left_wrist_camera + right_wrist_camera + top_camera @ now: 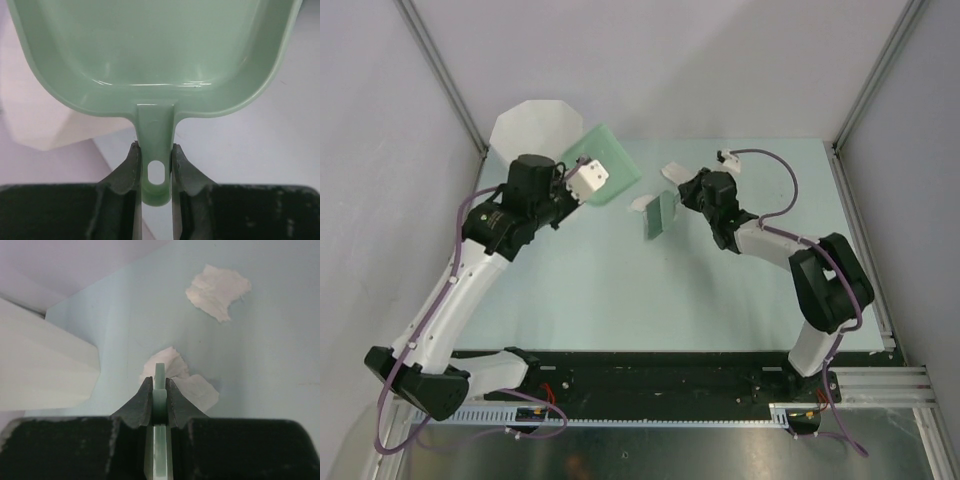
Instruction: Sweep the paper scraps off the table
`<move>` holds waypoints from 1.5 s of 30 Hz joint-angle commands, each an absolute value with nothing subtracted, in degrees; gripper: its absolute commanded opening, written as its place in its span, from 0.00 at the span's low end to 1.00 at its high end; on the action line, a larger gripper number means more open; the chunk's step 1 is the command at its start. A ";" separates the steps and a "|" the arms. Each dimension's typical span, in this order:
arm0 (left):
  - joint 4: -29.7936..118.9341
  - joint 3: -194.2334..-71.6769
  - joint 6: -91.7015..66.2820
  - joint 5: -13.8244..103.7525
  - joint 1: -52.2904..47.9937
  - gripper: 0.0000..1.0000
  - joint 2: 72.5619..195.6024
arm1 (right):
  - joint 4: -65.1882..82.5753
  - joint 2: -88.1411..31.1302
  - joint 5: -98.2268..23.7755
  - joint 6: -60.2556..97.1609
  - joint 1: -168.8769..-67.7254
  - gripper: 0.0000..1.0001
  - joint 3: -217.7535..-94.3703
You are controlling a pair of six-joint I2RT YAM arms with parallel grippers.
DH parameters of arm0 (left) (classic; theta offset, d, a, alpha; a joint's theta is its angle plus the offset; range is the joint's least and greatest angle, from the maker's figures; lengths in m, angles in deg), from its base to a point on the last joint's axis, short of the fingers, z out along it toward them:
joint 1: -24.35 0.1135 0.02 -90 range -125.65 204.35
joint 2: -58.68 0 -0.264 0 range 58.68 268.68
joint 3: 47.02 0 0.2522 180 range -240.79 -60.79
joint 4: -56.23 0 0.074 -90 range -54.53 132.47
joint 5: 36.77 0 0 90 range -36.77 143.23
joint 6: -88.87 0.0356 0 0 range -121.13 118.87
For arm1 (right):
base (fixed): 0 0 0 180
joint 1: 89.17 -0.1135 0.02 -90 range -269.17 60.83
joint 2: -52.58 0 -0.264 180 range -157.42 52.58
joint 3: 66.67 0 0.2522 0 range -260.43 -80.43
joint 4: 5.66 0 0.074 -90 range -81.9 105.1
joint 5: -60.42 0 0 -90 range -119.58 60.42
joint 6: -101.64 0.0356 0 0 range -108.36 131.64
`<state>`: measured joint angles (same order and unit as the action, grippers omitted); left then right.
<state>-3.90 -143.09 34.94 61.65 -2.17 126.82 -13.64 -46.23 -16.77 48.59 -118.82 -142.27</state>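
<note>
My left gripper (582, 178) is shut on the handle of a mint-green dustpan (607, 160), held by the white bin. In the left wrist view the jaws of the left gripper (154, 150) pinch the dustpan's handle (155, 130); its pan (150, 50) shows no scraps. My right gripper (685, 195) is shut on a thin green sweeper (660, 213). One paper scrap (638, 203) lies just left of the sweeper, another (673, 171) behind it. In the right wrist view the right gripper (159, 382) holds the sweeper (159, 371) up in front of the near scrap (192, 385); the far scrap (218, 290) lies apart.
A tall white faceted bin (533, 128) stands at the table's back left corner, also in the right wrist view (45, 365) and the left wrist view (40, 115). Grey walls and metal rails edge the pale green table (620, 290). A black rail (660, 375) runs along the front.
</note>
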 commanded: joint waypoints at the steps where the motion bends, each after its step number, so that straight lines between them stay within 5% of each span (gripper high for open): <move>1: -6.58 -139.37 29.63 53.75 -2.54 0.00 125.03 | -11.96 -48.23 -14.03 58.30 -116.69 0.00 -145.47; 10: -6.58 -135.23 29.72 49.54 -2.54 0.00 126.96 | 4.32 -39.91 -12.62 57.78 -115.98 0.00 -136.96; 19: -6.58 -130.93 30.51 47.26 -2.54 0.00 131.01 | 14.76 -12.49 -8.93 55.41 -115.45 0.00 -121.83; 28: -6.58 -126.80 32.09 47.42 -5.70 0.00 138.65 | 16.08 3.70 -22.91 39.60 -115.28 0.00 -125.77; 36: -6.58 -125.56 32.27 49.44 -8.34 0.00 146.73 | 26.82 -8.75 -2.02 20.98 -115.63 0.00 -135.26; 45: -6.66 -127.05 33.15 50.15 -10.10 0.00 155.09 | 19.19 -22.03 9.26 12.43 -122.47 0.00 -137.64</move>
